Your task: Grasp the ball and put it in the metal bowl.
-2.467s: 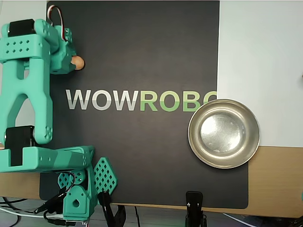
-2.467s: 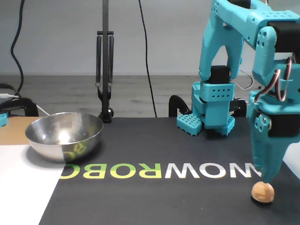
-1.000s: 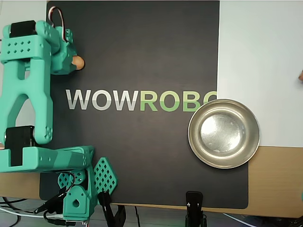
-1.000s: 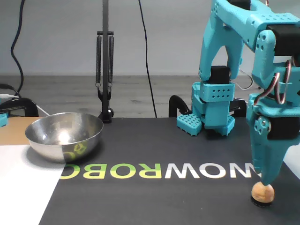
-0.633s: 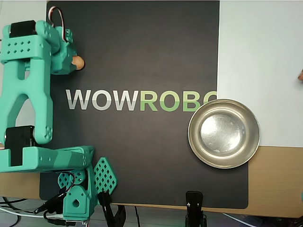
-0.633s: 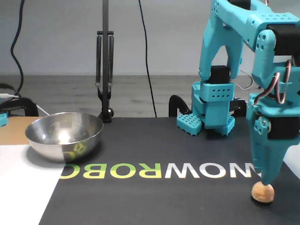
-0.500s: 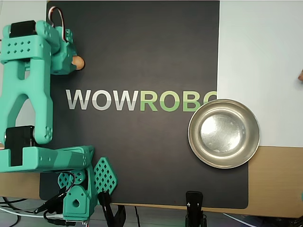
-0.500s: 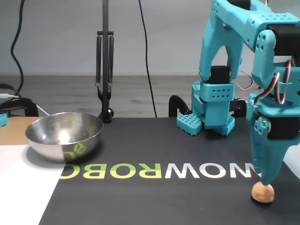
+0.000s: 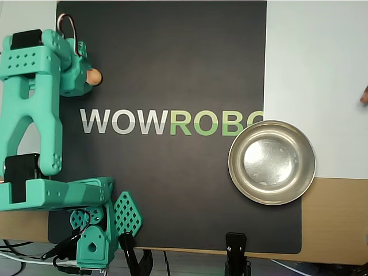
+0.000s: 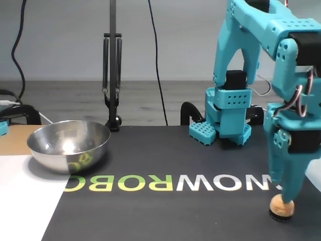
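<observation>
Ball [image 9: 94, 76] half hidden under the teal wrist in the overhead view; upper part covered by the gripper [image 10: 286, 200] tip in the fixed view. Jaw opening impossible to read in either view. Arm top cut off by the upper edge in the fixed view. Mat [image 9: 172, 184] lettering hidden behind the metal bowl [image 9: 272, 162] rim.

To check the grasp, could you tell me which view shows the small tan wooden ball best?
The fixed view: the small tan wooden ball sits under the teal gripper. The overhead view shows it half hidden.
</observation>
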Available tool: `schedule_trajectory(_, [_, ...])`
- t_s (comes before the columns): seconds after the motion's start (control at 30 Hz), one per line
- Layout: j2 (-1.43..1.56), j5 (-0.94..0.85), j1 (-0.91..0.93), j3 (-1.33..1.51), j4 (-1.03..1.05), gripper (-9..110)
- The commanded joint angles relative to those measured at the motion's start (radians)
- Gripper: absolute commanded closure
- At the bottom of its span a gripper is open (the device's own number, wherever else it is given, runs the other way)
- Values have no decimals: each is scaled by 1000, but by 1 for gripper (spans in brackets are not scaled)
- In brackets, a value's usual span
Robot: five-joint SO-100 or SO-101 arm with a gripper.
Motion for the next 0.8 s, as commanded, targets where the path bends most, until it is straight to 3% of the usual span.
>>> schedule_trajectory(0.0, [5, -5, 2, -6, 5, 52])
schedule_trajectory(0.77, [2, -3, 21, 0, -37, 52])
